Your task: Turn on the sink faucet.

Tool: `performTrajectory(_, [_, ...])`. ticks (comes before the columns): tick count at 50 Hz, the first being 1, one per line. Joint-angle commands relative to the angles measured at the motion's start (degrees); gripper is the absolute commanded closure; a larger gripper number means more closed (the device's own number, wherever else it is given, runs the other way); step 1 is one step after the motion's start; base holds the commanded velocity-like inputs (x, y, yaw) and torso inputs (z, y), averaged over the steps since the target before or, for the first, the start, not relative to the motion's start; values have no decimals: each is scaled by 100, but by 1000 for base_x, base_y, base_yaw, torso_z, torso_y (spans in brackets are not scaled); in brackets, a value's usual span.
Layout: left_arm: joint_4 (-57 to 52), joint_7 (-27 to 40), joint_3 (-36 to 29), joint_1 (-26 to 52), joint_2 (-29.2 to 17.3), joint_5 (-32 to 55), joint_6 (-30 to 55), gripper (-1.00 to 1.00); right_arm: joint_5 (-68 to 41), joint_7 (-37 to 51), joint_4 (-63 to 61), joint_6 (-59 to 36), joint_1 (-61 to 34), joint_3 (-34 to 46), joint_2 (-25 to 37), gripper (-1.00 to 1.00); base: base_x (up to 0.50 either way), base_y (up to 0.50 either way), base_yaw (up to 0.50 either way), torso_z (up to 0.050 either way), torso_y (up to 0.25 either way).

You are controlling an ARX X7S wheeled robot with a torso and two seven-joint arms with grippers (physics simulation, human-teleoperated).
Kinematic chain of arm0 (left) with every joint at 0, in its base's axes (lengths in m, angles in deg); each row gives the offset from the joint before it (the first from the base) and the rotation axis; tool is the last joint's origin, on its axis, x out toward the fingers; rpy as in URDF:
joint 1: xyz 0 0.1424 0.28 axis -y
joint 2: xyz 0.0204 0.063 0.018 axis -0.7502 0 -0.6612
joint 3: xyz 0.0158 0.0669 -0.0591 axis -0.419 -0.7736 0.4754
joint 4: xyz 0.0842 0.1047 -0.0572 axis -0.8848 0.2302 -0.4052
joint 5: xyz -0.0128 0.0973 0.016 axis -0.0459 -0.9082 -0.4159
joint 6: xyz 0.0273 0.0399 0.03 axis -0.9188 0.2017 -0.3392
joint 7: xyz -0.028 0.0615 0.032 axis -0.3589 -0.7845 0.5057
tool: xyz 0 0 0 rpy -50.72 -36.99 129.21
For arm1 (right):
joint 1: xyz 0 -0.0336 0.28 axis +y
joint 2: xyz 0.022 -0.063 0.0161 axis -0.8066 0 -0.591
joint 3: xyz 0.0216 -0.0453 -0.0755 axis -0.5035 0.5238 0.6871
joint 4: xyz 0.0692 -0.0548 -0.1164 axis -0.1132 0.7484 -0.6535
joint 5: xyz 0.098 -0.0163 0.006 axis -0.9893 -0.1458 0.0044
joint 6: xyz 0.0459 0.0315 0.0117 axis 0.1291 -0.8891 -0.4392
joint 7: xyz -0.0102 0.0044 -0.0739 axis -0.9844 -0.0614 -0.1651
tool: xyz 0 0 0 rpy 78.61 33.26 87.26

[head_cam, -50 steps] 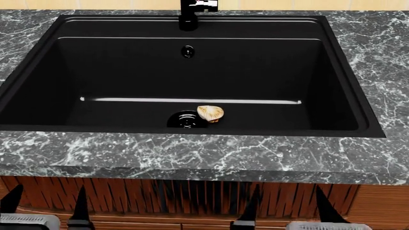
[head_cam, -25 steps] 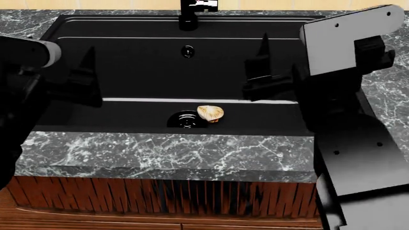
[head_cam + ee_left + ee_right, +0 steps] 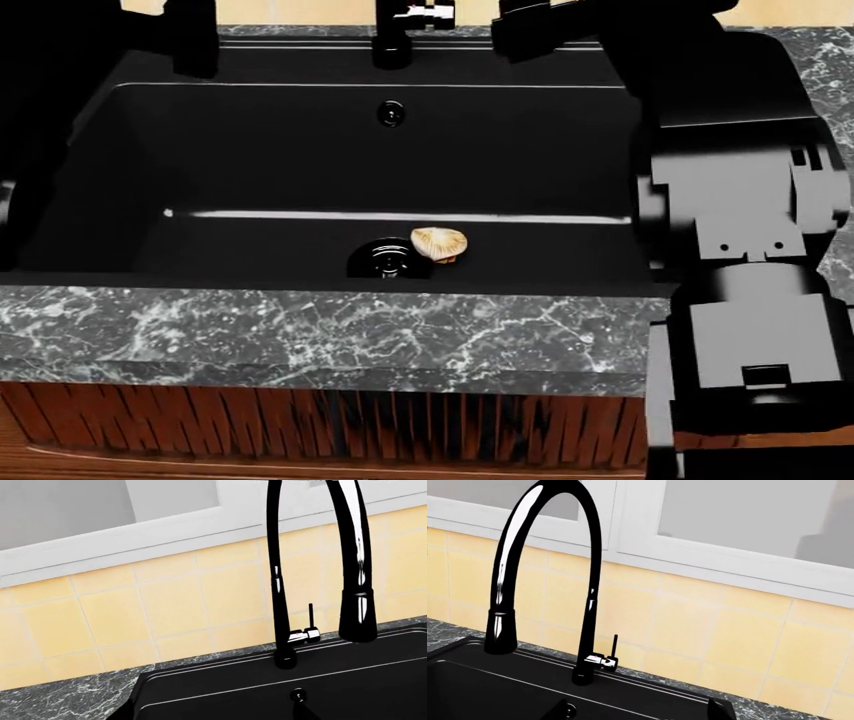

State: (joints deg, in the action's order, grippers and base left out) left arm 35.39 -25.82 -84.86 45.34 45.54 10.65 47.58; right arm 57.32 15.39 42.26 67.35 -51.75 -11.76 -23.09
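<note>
The sink faucet (image 3: 277,580) is a tall glossy black arc with a thick spout (image 3: 353,605). A chrome side block (image 3: 303,636) bears a thin black lever (image 3: 311,614) that stands upright. The faucet also shows in the right wrist view (image 3: 587,605) with its lever (image 3: 614,647), and only its base shows in the head view (image 3: 392,40). The sink (image 3: 267,150) is a deep black basin. My left gripper (image 3: 213,715) and right gripper (image 3: 639,712) are both open and empty, over the basin, short of the faucet. My left arm (image 3: 54,100) and right arm (image 3: 734,150) flank the sink.
A tan shell-like object (image 3: 439,240) lies by the round drain (image 3: 390,258). An overflow hole (image 3: 390,113) is in the back wall. A grey marble counter (image 3: 334,335) surrounds the sink, with yellow tiles (image 3: 167,605) and a window behind.
Both arms have risen from below the counter's front edge and moved forward over the sink towards the faucet. The shell has not moved.
</note>
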Motion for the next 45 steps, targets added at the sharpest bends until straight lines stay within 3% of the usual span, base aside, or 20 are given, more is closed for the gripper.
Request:
performTrajectory(1, [798, -122, 239, 411, 76, -421, -37, -100, 261, -155, 754, 471, -317, -177, -189, -100, 297, 0, 0, 0, 0])
performTrajectory(45, [798, -121, 371, 235, -135, -547, 19, -100, 632, -377, 751, 253, -218, -847, -200, -100, 319, 31, 0, 0, 0])
